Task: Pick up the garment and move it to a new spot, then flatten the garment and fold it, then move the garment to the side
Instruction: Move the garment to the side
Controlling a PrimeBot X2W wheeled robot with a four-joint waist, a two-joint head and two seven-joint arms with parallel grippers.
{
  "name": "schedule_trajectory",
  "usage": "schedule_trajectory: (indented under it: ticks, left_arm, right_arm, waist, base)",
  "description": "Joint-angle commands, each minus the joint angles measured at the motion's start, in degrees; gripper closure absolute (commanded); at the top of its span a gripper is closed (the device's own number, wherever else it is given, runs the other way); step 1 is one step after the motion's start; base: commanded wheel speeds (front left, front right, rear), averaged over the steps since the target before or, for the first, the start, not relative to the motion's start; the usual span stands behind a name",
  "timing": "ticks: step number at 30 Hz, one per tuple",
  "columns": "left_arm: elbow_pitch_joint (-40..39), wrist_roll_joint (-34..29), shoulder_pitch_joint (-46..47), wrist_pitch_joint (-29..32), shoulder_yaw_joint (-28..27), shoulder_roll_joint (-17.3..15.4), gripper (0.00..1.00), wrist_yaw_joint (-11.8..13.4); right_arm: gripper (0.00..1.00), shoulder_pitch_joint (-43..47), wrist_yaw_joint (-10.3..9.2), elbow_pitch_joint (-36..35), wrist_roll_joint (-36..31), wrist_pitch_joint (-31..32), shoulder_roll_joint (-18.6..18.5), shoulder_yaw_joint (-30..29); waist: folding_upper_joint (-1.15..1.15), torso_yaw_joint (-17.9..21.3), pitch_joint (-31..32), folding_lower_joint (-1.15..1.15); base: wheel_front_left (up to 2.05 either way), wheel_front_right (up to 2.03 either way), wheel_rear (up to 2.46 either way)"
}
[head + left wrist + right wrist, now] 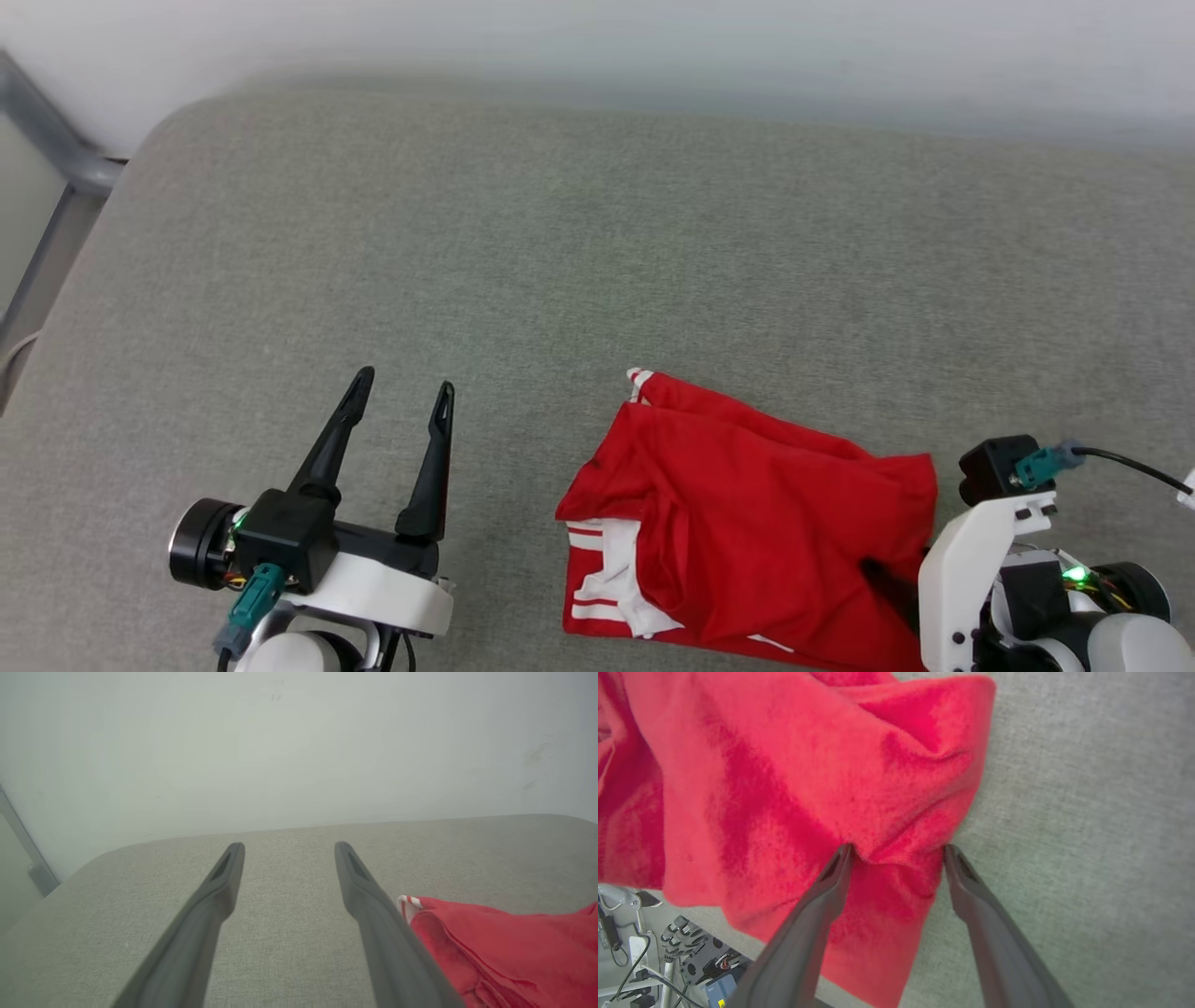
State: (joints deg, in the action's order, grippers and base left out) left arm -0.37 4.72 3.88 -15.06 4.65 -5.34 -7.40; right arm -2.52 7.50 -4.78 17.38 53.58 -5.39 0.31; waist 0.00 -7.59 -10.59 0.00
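Straddling a ridge of cloth, the right pincer (pixel 896 851) stands spread, its 2 dark fingers (pixel 817 905) touching the rumpled red T-shirt with white striped trim (pixel 766 523), nothing pinched. The left pincer (pixel 405 381) is spread and empty, the shirt just beside its right finger on the grey woven cushion (pixel 560 233). Bunched so, the shirt fits either the lift to a new spot or the last shift aside; both need the right fingers closing on that ridge.

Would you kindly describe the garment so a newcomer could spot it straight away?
On the wide grey cushioned surface, look toward its near right edge, by the right gripper. The garment lies rumpled there: the only red cloth, with white striped trim.
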Motion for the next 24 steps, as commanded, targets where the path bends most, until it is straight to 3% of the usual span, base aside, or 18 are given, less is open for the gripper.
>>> schedule_trajectory:
  ticks: [1, 7, 8, 9, 10, 17, 24]
  left_arm:
    - [0.2, -0.1, 0.8, -0.1, 0.1, -0.2, 0.0, -0.1]
    - [0.6, 0.0, 1.3, -0.1, 0.6, -0.2, 0.0, -0.1]
    - [0.7, 0.0, 1.3, -0.1, 0.7, -0.2, 0.0, -0.1]
    - [0.8, 0.1, 1.3, -0.1, 0.7, -0.2, 0.0, -0.1]
    - [0.9, 0.1, 1.4, -0.1, 0.7, -0.2, 0.0, -0.1]
    - [1.2, -0.1, 0.4, -0.1, 0.2, -0.5, 0.0, -0.1]
    - [0.9, -0.4, -0.5, -0.1, -0.1, -0.5, 0.0, -0.1]
  right_arm:
    - [0.0, -1.2, -0.03, 1.2, -0.8, -0.1, 0.3, 0.0]
    - [0.0, -2.0, -0.03, 7.0, -1.6, -0.8, 1.5, 1.5]
    - [0.12, -2.0, -0.03, 8.1, -1.7, -0.6, 1.5, 1.9]
    - [0.6, -2.0, -0.02, 9.1, -1.8, -0.7, 1.6, 2.3]
    - [1.0, -2.1, -0.02, 10.0, -1.9, -1.1, 1.6, 2.8]
    - [1.0, -4.2, -0.07, 12.1, -3.3, -6.4, -2.1, 5.3]
    - [1.0, -7.4, -0.06, 8.6, -3.5, -10.1, -9.6, 11.3]
  waist:
    - [0.0, -1.2, -0.9, 0.0]
    - [0.0, -2.7, -1.7, 0.0]
    - [0.0, -2.8, -1.7, 0.0]
    - [0.0, -3.0, -1.7, 0.0]
    - [0.0, -3.0, -1.6, 0.0]
    - [0.0, -2.4, 0.0, 0.0]
    - [0.0, 0.2, 1.9, 0.0]
  base:
    - [0.0, 0.0, 0.0]
    - [0.0, 0.0, 0.0]
    - [0.0, 0.0, 0.0]
    - [0.0, 0.0, 0.0]
    - [0.0, 0.0, 0.0]
    - [0.0, 0.0, 0.0]
    - [0.0, 0.0, 0.0]
